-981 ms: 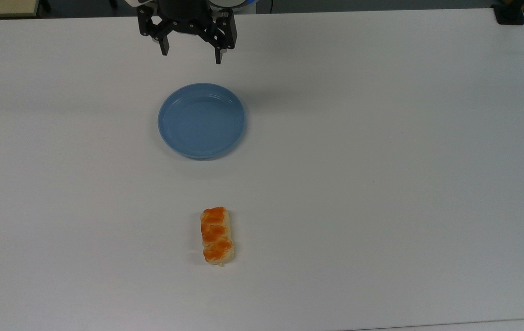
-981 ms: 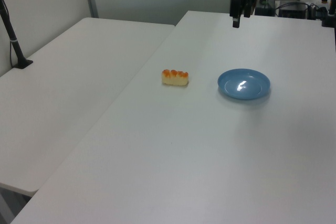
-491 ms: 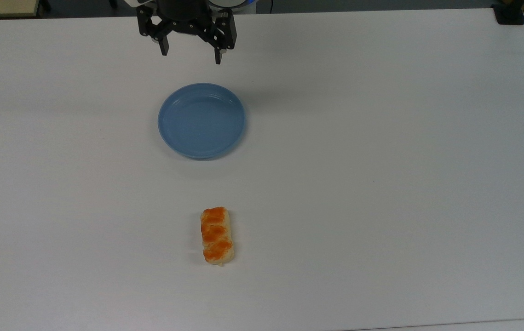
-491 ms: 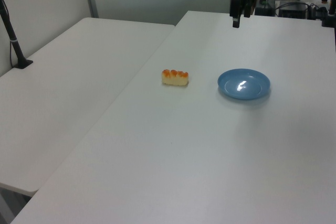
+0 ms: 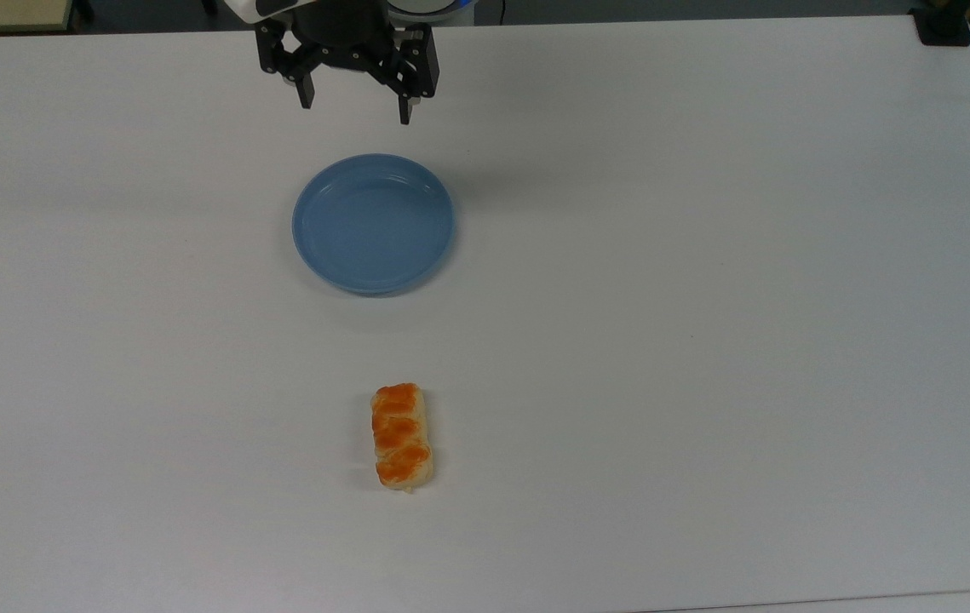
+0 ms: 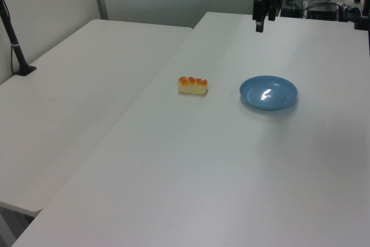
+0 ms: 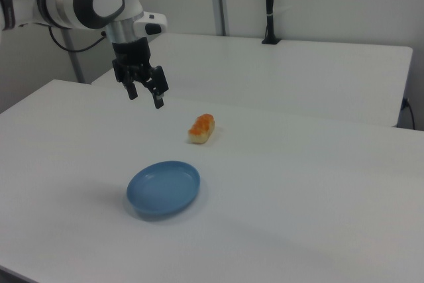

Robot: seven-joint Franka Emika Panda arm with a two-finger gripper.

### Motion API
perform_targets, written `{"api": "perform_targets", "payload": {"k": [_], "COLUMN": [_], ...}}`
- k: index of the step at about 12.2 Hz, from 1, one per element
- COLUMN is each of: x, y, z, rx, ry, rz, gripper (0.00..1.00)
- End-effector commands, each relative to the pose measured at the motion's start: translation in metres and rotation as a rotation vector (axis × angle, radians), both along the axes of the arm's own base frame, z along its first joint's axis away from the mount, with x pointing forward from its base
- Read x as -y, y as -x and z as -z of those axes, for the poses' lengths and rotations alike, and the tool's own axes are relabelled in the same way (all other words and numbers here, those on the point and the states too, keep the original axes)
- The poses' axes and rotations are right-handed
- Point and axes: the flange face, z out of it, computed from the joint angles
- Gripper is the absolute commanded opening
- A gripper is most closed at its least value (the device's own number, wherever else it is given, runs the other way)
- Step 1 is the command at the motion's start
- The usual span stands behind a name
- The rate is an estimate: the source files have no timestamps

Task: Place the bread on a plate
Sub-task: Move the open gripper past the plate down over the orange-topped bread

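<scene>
Blue plate [image 5: 373,224] bare; bread [image 5: 401,436] apart.

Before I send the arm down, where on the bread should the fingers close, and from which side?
Come from above and pinch the bread at its middle, across the narrow width. It lies flat and alone on the table, long pale sides exposed, so the open gripper should span it.

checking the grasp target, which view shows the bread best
The top view: the bread lies unblocked, its whole glazed top and outline clear. The left view shows one long side; the right view shows it at a slant.
</scene>
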Motion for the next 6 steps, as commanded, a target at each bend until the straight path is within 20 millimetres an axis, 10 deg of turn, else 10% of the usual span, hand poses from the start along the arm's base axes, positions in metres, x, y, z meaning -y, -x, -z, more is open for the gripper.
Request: {"api": "perform_targets", "payload": {"k": [1, 6], "x": [-0.005, 0.006], "y": [-0.013, -0.043], "z": [0.0, 0.014], "rx": [0.07, 0.101], "ry": [-0.021, -0.076], "rz": [0.009, -0.057], "gripper": [1.0, 1.0]}}
